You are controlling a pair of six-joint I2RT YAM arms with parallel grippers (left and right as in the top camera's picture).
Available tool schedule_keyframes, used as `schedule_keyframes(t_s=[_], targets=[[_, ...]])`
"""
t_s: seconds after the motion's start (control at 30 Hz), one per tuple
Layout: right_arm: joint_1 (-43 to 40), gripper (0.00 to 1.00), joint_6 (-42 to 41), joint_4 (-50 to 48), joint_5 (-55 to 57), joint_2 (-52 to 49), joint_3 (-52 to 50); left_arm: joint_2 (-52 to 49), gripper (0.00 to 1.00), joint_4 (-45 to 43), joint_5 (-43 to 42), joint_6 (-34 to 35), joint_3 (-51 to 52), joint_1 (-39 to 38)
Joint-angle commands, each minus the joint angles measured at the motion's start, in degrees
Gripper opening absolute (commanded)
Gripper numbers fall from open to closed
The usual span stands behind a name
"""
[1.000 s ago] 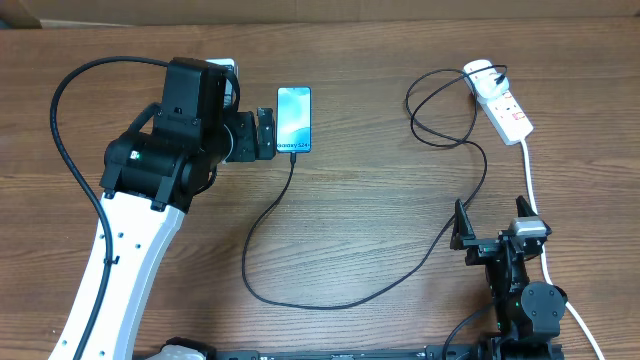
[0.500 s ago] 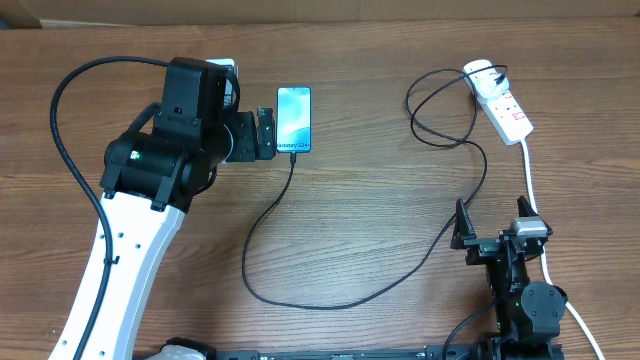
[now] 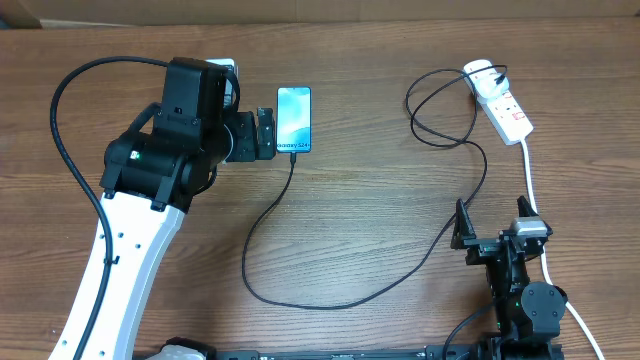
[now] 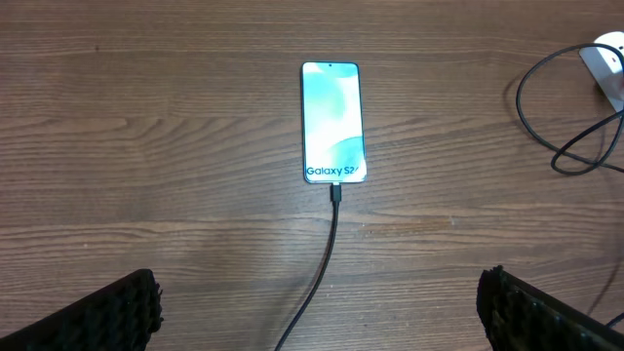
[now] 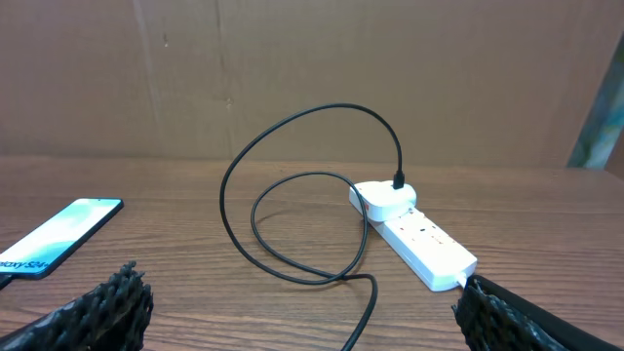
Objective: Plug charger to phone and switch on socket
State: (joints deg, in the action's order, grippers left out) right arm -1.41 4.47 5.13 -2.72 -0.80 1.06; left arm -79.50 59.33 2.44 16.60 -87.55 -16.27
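Widely parted, left tool beside phone.

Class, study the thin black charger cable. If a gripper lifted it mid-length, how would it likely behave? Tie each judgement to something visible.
Probably floppy: the cable lies in loose curves and loops, so it would likely sag either side of a grip. Likely light, being thin. Pulling may drag the phone, since its tip sits at the phone's bottom edge.
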Motion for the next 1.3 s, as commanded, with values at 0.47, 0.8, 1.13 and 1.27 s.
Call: schedule_keyframes(t_s=[0.47,0.8,1.13,1.27], targets=[[0.3,1.0,-0.1,-0.5,0.0,0.6,-0.6,0.1,1.0,0.0,0.7,0.8,0.5,-0.2],[0.3,1.0,-0.1,-0.5,0.0,0.6,-0.6,0.1,0.99,0.0,0.7,0.8,0.5,-0.2],[0.3,1.0,-0.1,-0.5,0.0,0.6,-0.6,0.1,1.0,4.4,1.2,-1.3,0.5,-0.1],[0.3,1.0,-0.1,-0.5,0.0,0.6,-0.6,0.1,1.0,5.2,1.6,-2.8,0.5,-0.1]])
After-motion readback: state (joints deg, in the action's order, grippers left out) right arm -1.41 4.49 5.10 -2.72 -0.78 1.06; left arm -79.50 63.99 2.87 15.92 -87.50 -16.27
